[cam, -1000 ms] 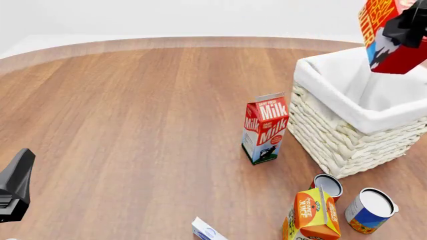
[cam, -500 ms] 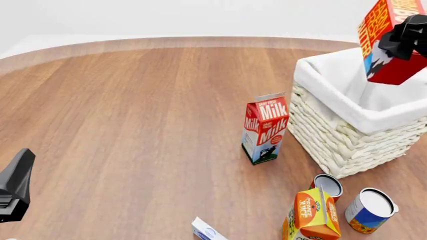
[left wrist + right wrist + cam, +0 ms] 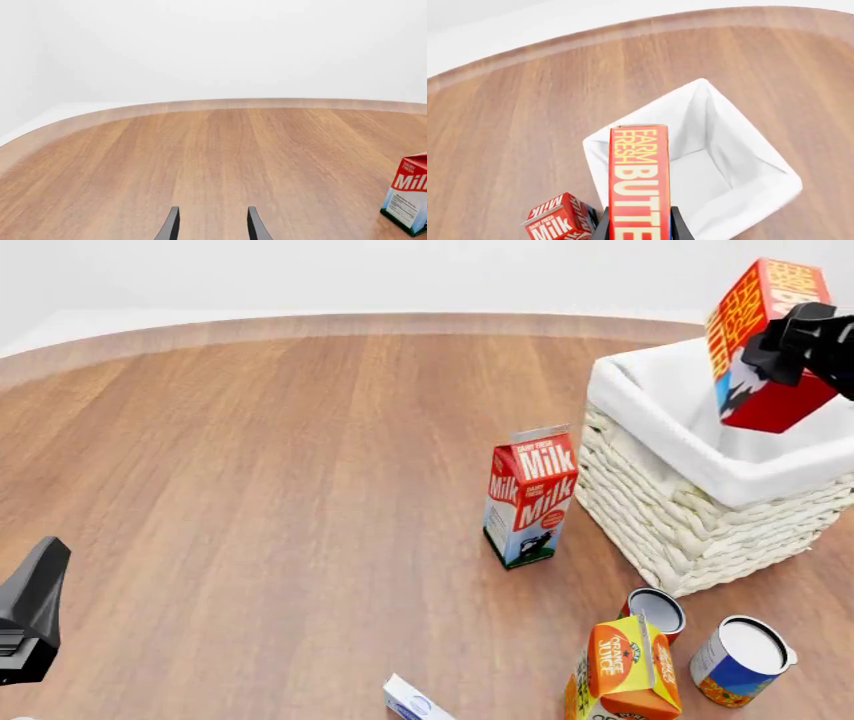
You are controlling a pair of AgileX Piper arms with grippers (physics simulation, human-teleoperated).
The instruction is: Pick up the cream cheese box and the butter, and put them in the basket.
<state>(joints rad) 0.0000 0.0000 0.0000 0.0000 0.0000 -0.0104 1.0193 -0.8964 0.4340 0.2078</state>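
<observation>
The butter (image 3: 761, 345), a red and orange carton, hangs tilted above the basket (image 3: 667, 510) at the right, with my right gripper (image 3: 801, 338) shut on it. In the right wrist view the butter (image 3: 639, 180) stands between the fingers (image 3: 679, 227), over the basket's cloth-lined rim (image 3: 787, 182). The cream cheese box (image 3: 408, 703), white with a blue oval, lies at the near edge of the front view, partly cut off. My left gripper (image 3: 213, 226) is open and holds nothing, low at the near left, far from the box.
A red milk carton (image 3: 531, 498) stands just left of the basket. In front of the basket are an orange juice carton (image 3: 622, 670) and two cans (image 3: 654, 610) (image 3: 741, 660). Bare wood stretches across the left and middle.
The right gripper has carried the butter down and a little to the left, closer to the basket's opening. The left arm has not moved.
</observation>
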